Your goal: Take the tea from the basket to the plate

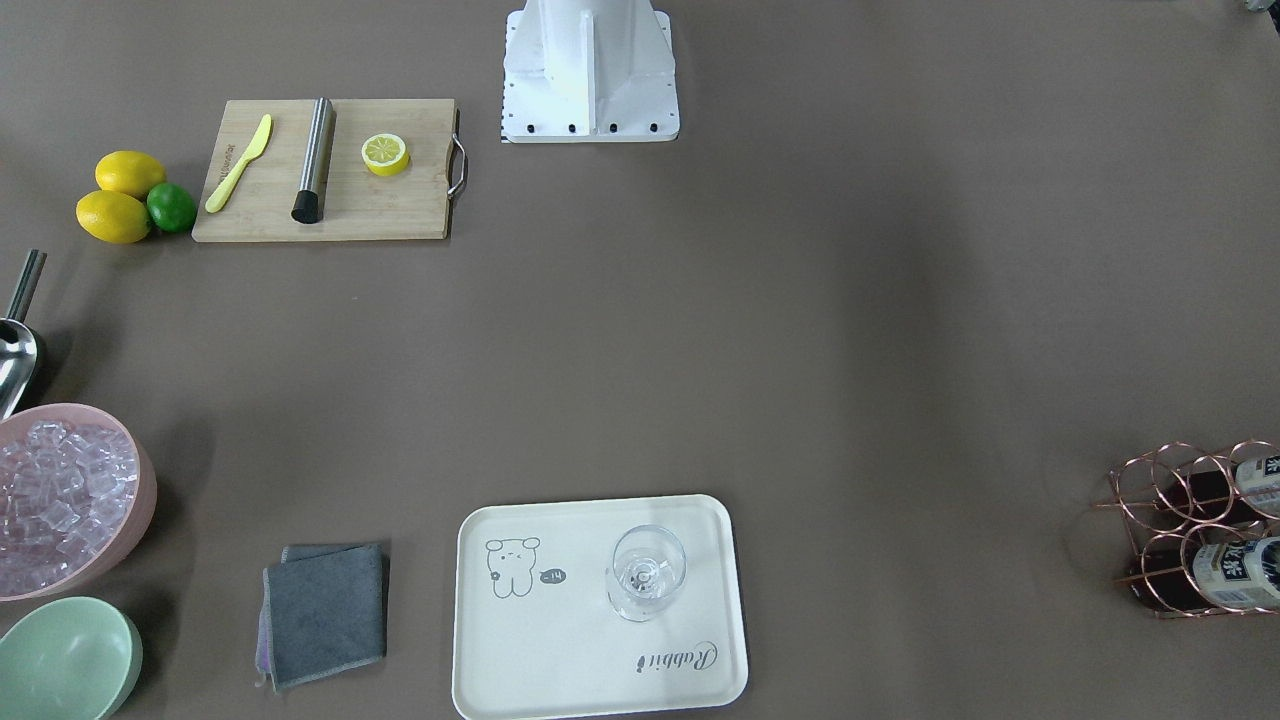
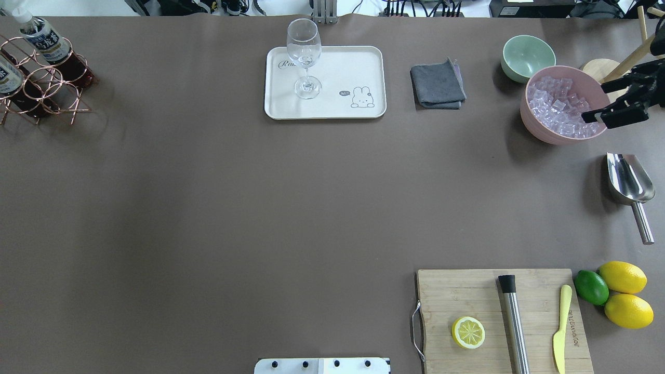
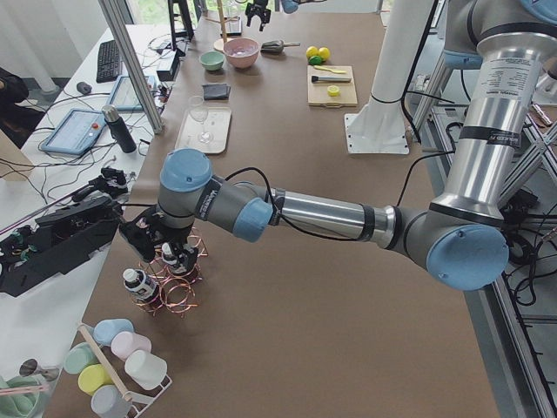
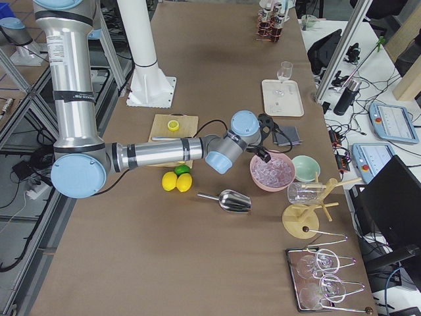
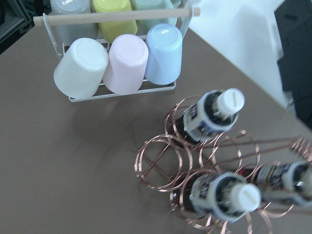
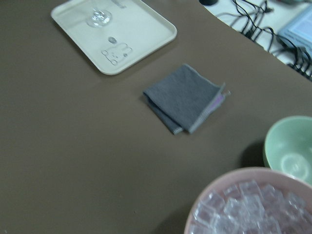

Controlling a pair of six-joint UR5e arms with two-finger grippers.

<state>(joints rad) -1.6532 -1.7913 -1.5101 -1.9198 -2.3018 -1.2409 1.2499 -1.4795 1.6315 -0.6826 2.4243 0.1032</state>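
Since the tea point(image 5: 214, 113) lies in the basket point(image 5: 158, 168) at the table's left end, well apart from the plate point(image 2: 363, 61), you have the left gripper point(image 3: 164, 251) over it, likely for the pick. The right gripper point(image 2: 592, 116) hangs above the ice bowl point(image 2: 535, 127). Both are spread.

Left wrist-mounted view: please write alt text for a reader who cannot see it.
Three tea bottles with white caps and dark liquid rest tilted in the rings of a copper wire basket on a brown table. Beyond it, a white wire rack with a wooden bar holds pastel cups.
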